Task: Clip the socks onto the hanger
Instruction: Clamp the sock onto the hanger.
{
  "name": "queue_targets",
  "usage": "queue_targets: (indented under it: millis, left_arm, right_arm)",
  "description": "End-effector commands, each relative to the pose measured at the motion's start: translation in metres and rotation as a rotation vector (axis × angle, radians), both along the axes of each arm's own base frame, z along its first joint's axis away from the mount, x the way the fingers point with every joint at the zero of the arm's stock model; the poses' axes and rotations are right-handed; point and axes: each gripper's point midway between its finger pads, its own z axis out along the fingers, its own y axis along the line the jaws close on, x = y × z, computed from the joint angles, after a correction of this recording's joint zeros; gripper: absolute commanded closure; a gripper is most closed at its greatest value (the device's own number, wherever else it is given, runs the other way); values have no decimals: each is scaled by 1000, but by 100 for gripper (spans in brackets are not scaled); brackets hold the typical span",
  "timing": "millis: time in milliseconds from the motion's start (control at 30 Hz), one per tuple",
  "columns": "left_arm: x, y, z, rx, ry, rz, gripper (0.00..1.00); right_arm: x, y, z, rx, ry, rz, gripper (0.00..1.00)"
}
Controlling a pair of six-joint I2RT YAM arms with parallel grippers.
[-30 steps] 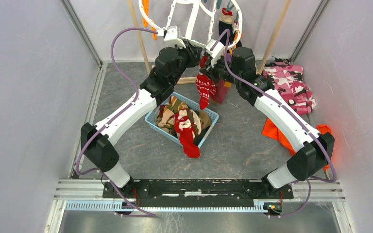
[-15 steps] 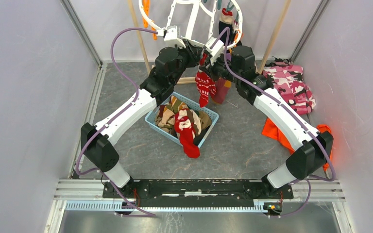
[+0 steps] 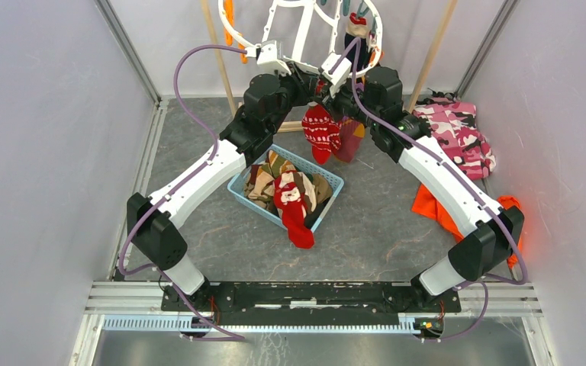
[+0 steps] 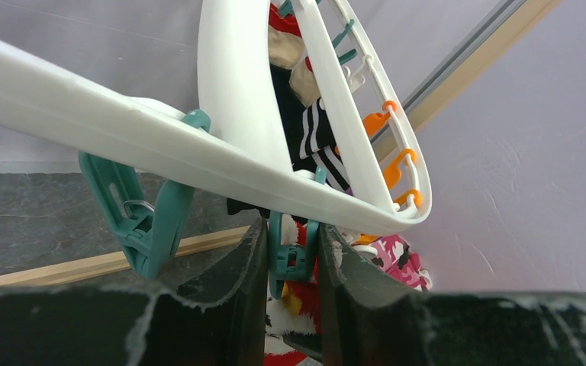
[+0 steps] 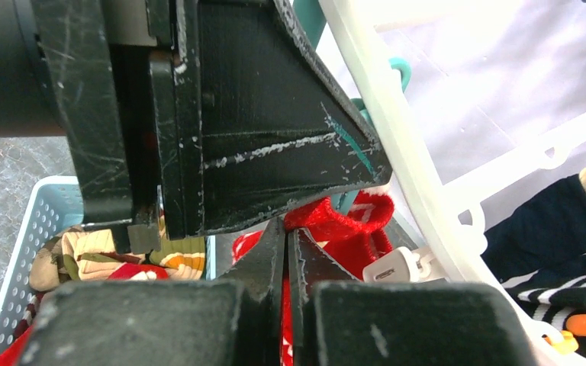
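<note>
Lifting over the last second, the right tool [image 5: 284,232], pinched shut on the cuff of the red sock [image 3: 321,131], had carried it higher, up under the hanger [image 4: 236,91] at the upper centre of the top view. The left tool [image 4: 292,232], narrow, squeezed a teal clip [image 4: 291,263] beneath that rim. The cuff looked nearly at the clip, so feeding it in seemed next. The other socks [image 3: 290,191] lay in the basket [image 3: 336,179] mid-frame.

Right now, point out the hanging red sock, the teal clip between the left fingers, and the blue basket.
red sock [image 3: 320,131], top external view, on its patterned middle.
teal clip [image 4: 290,258], left wrist view, on its body.
blue basket [image 3: 331,200], top external view, on its right wall.
</note>
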Motion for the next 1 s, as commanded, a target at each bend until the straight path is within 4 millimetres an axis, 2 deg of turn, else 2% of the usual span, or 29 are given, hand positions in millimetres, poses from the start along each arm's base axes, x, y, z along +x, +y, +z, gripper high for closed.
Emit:
queue_targets:
  millis: [0,100,133,333,467,633,700,733,967]
  left_arm:
    - [-10,4,34,-84,-28,-5,98]
    - [-10,4,35,-88,-28,-6,97]
    - [-10,4,36,-91,-28,-6,94]
    - [-12,7,38,-106,-20,1,58]
    - [-14,9,40,-114,-17,5,45]
    - [-19,13,43,-116,-14,7,35]
    - [-22,16,42,-115,-11,8,31]
    - [-25,18,44,-116,-12,6,29]
    - [-49,29,44,-116,-4,-28,22]
  right_arm:
    - [7,1,34,32,-102,-16,100]
    - [7,2,31,28,-94,-14,100]
    - [6,2,29,26,-90,-12,100]
    - [3,-1,19,6,-77,-12,100]
    - [1,-3,14,-4,-70,-17,100]
    - [0,-5,15,-6,-71,-23,99]
    - [-1,-7,15,-7,-68,-26,94]
    - [-2,-8,16,-6,-66,-29,88]
    - [-13,-16,16,-8,-32,-19,66]
